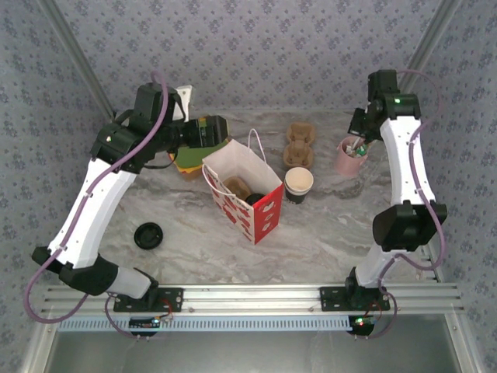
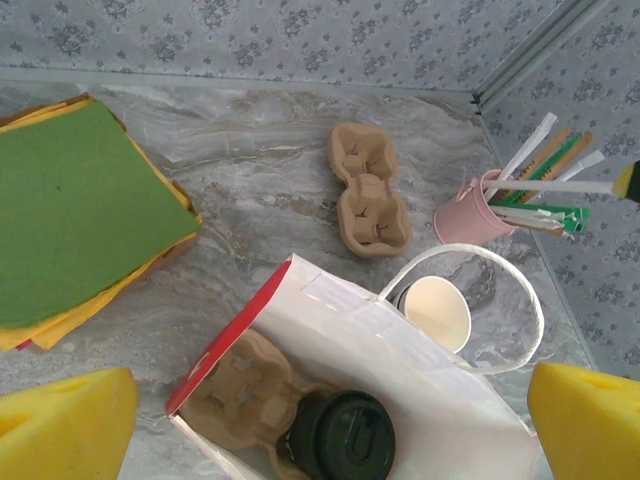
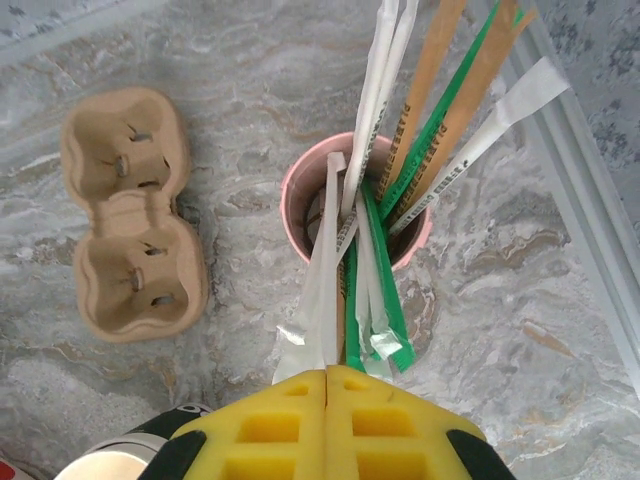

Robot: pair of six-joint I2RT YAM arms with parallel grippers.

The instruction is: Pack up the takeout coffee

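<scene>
A tall red-and-white paper bag [image 1: 247, 203] is standing open in the middle of the grey marbled table [image 1: 194, 245], and a short stack of lidless paper cups with a white rim and a dark ribbed sleeve is sitting upright on the table just beside the bag's right side, outside it. Inside the bag a brown pulp cup carrier [image 2: 245, 390] is lying next to the takeout coffee, a black-lidded cup [image 2: 350, 435]. The left gripper [image 2: 325, 425] is hovering over the bag's mouth with its yellow fingers [image 2: 65, 425] spread wide, grasping nothing. Further right of the bag, past the lidless cups, the right gripper [image 3: 328, 400] is hanging above a pink cup of sticks and straws [image 3: 292, 200], its fingers pressed flat together — apparently nipping the end of a white paper-wrapped straw [image 3: 330, 260], though the contact is hard to make out. One more pulp carrier is lying behind the bag, a green-topped stack of paper [image 2: 80, 200] behind it to the left, and a loose black lid [image 1: 148, 235] is resting left of the bag.
</scene>
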